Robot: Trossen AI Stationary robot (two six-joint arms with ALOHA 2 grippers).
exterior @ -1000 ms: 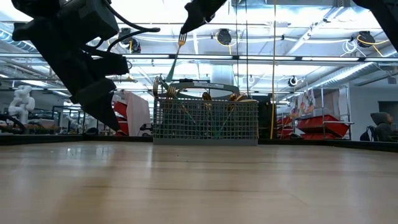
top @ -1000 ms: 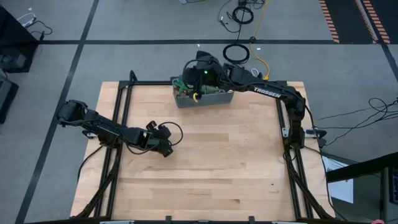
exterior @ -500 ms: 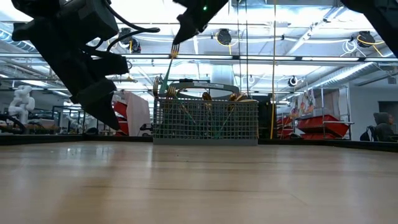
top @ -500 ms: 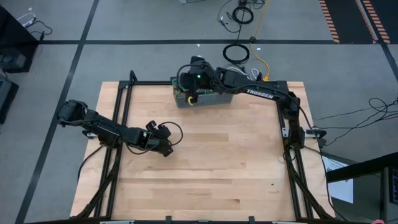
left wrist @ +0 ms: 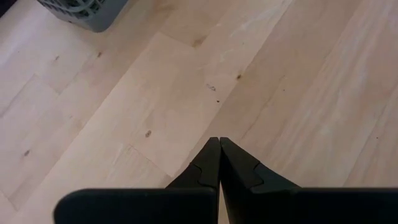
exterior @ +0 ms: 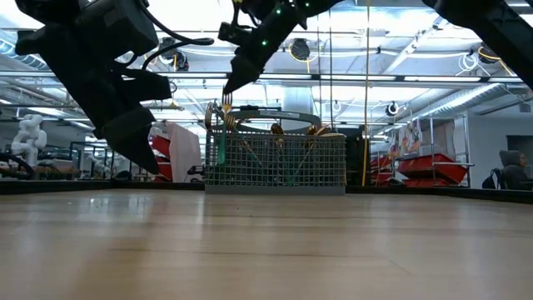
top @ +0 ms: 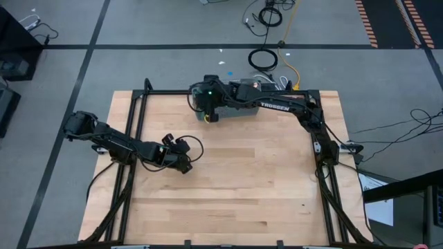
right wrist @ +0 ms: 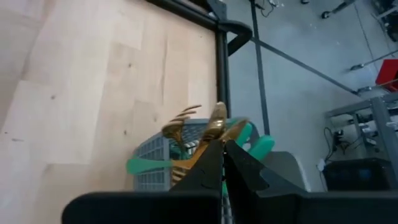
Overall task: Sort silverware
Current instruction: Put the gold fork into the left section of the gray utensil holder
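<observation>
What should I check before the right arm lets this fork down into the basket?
1. Grip: right gripper shut on the fork: ok.
2. Position: in the high view the gripper sits over the left end of the grey basket: ok.
3. Fork orientation: tines up, handle down toward the basket: ok.
4. Target compartment free of other silverware: cannot tell; several gold pieces already stand there.
5. Left gripper shut, empty, parked over bare table, away from the basket: ok.
</observation>
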